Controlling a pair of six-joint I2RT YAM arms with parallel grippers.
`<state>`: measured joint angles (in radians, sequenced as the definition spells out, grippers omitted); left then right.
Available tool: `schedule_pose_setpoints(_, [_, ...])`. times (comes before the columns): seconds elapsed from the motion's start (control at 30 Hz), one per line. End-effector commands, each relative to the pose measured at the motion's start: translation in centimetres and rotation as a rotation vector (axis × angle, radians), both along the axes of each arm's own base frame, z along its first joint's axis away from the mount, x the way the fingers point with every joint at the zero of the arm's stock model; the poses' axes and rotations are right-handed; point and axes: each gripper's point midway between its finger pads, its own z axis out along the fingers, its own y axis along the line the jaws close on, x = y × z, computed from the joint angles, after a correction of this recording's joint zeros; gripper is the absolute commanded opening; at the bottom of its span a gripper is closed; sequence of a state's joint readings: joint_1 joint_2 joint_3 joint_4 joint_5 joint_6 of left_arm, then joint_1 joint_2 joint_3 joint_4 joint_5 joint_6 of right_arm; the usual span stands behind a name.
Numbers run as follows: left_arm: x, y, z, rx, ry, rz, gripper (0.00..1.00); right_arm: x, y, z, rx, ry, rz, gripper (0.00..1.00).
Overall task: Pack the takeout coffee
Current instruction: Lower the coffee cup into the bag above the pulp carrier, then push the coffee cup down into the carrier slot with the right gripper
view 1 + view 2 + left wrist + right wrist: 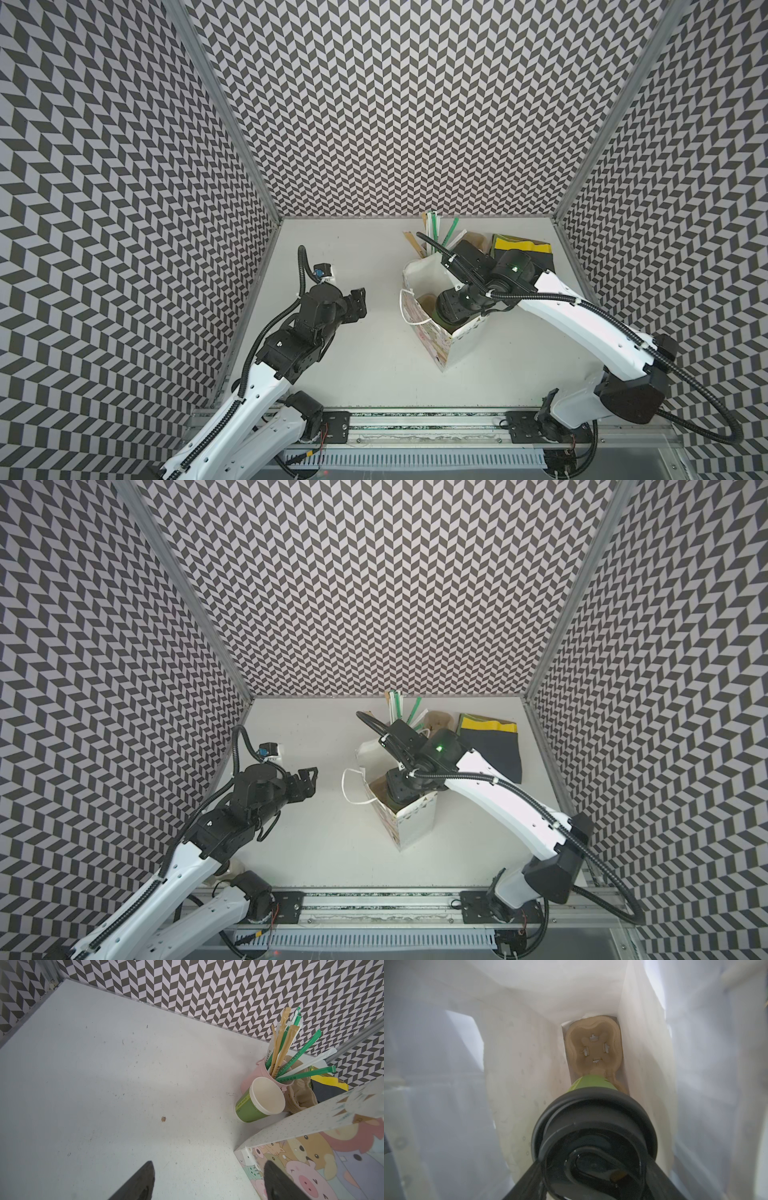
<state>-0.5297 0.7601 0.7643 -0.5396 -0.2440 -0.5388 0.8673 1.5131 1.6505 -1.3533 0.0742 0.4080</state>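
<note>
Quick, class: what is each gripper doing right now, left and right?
Left gripper: open, holding nothing, beside the paper bag.
Right gripper: inside the bag, closed on the takeout coffee by its black lid.

White bench (357,257) inside chevron-patterned walls (395,104). Pink cup (252,1078) near back wall, stuffed with green, white and tan wrapped straws (286,1051). Open green paper cup (257,1101) (cream-white inside, no lid) just beside pink cup, tilted in left wrist view. Brown pulp cup carrier (299,1093) behind them. Yellow-and-dark flat bags (494,746) toward back right corner.
</note>
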Motion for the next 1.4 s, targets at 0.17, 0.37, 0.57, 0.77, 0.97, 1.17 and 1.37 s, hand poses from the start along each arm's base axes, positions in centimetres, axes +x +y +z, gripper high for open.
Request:
schedule_pose_setpoints(0.17, [0.2, -0.2, -0.1, 0.001, -0.007, -0.014, 0.82, -0.3, 0.3, -1.9, -0.046, 0.027, 0.033, 0.0])
schedule_pose_setpoints(0.37, [0.2, -0.3, -0.2, 0.001, -0.005, -0.02, 0.82, -0.6, 0.3, -3.6, -0.083, 0.066, 0.039, 0.0])
schedule_pose_setpoints(0.57, [0.1, -0.4, -0.1, 0.001, -0.006, -0.025, 0.82, -0.9, 0.3, -4.7, -0.104, 0.098, 0.047, 0.0])
schedule_pose_setpoints(0.77, [0.1, -0.5, -0.2, -0.001, -0.005, -0.031, 0.82, -1.3, -0.2, -5.5, -0.124, 0.115, 0.047, 0.0])
schedule_pose_setpoints(0.97, [0.1, -0.5, -0.1, -0.001, -0.007, -0.032, 0.82, -1.1, -0.5, -6.2, -0.154, 0.12, 0.037, 0.0])
schedule_pose_setpoints(1.17, [0.0, -0.5, -0.1, 0.0, -0.007, -0.03, 0.82, -0.7, -0.7, -6.7, -0.157, 0.141, 0.017, 0.0])
schedule_pose_setpoints(1.37, [-0.1, -0.6, 0.0, 0.003, -0.009, -0.03, 0.82, 0.3, -1.4, -5.5, -0.096, 0.142, -0.034, 0.0])
